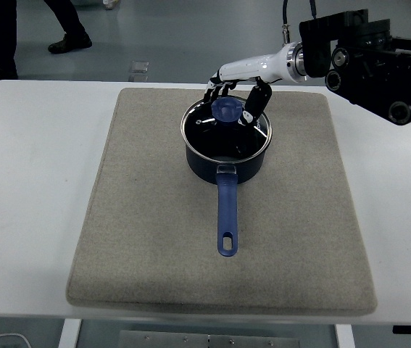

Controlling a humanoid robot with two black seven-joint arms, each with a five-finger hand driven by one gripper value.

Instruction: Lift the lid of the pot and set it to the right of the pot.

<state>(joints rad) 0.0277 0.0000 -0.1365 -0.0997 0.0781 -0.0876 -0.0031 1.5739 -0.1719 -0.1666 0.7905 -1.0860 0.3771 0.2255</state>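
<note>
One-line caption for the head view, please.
Right hand hovers open over the blue knob of the lid, which sits on the pot.

Robotics laboratory or test hall. A plain white table (pixel 31 181) carries a grey felt mat (pixel 154 246) set out as a work surface, with a single blue pot (pixel 226 148) staged at its centre beneath a robot arm (pixel 364 58) of exposed black housings and cabling. Beyond the table lies a smooth grey industrial floor (pixel 191 36) with a metal floor plate (pixel 140 69), where a person's legs (pixel 2 32) in dark trousers and shoes stand.
</note>
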